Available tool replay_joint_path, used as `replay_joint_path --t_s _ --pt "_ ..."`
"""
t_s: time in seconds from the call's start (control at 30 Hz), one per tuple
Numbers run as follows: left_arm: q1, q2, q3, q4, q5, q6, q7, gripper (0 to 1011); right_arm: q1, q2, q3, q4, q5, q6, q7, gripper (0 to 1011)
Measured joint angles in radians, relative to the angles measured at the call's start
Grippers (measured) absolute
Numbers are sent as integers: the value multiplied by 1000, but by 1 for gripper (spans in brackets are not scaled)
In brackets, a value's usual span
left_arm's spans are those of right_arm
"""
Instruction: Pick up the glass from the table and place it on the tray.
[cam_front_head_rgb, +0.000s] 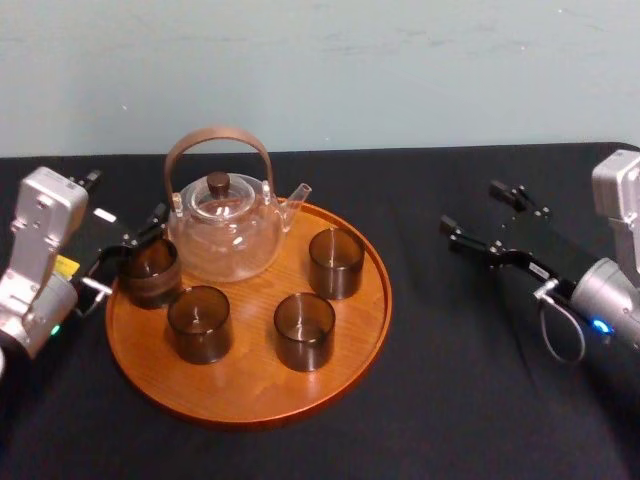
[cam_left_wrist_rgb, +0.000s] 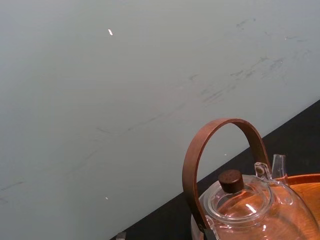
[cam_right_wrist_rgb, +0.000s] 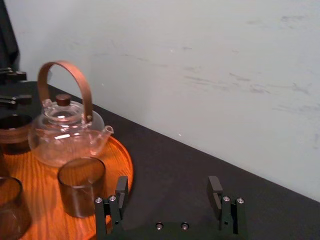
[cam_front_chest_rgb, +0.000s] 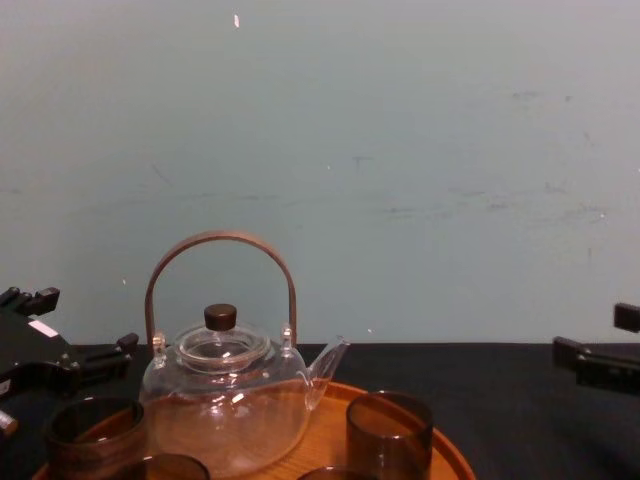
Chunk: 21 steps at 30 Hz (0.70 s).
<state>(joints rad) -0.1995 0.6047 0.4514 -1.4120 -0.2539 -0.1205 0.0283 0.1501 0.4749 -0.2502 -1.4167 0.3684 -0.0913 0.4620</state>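
- Black fingers of the left gripper (cam_front_head_rgb: 128, 250) stood spread at the left edge of the tray (cam_front_head_rgb: 250, 385), above the glass (cam_front_head_rgb: 150, 272), which was not between them. The grip looked released, not clamped. Could not tell whether a pad touched the glass.
- The glass, smoky brown, stood upright on the tray just inside its left rim, just beside the teapot (cam_front_head_rgb: 225, 230).
- The teapot, clear glass with a bent brown handle and a dark lid knob, sat at the back of the tray, spout towards the robot's right.
- Three more glasses stood upright on the tray: one front left (cam_front_head_rgb: 199, 323), one front centre (cam_front_head_rgb: 304, 330), one to the right of the teapot (cam_front_head_rgb: 336, 262), none touching another.
- The tray, round orange-brown wood with a low rim, lay on the black table (cam_front_head_rgb: 480, 400).
- The right gripper (cam_front_head_rgb: 472, 210) hung over the table well to the right of the tray, fingers wide apart, nothing between them.
- A pale blue-green wall (cam_front_head_rgb: 400, 70) stood behind the table.
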Motion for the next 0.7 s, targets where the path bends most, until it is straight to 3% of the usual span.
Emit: replay_joint_path --t_s 0.7 --pt "0 0 0 0 0 0 0 1001 -28 5 17 26 -18 -16 -18 1002"
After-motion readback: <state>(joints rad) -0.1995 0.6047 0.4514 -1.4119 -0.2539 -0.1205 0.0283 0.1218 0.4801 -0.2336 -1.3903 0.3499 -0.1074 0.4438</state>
